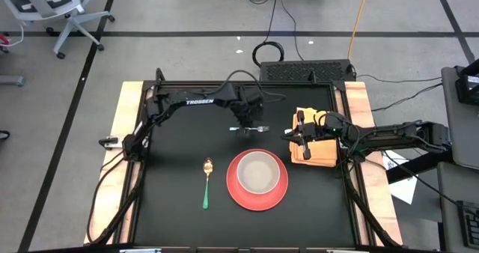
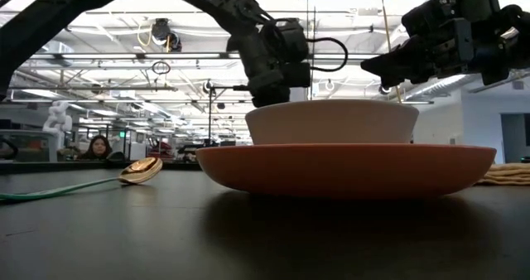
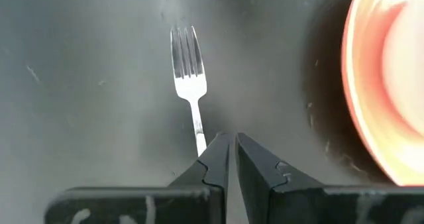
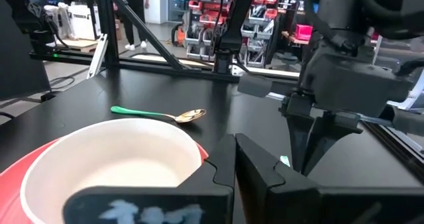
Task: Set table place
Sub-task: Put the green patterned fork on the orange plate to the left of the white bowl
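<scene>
My left gripper has its jaws nearly shut and empty above the handle of a silver metal fork, low over the matte black table just behind the red round plate carrying a white bowl. My right gripper, jaws together and empty, hovers over the folded yellow cloth napkin beside the plate.

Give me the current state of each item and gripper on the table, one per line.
left gripper: nearly shut, empty, above the fork handle.
fork: flat on the table, tines away from the gripper.
right gripper: shut, empty, above the napkin.
bowl: upright, empty, sitting in the plate.
plate: flat.
spoon: lying beside the plate, untouched.
napkin: lying flat.
</scene>
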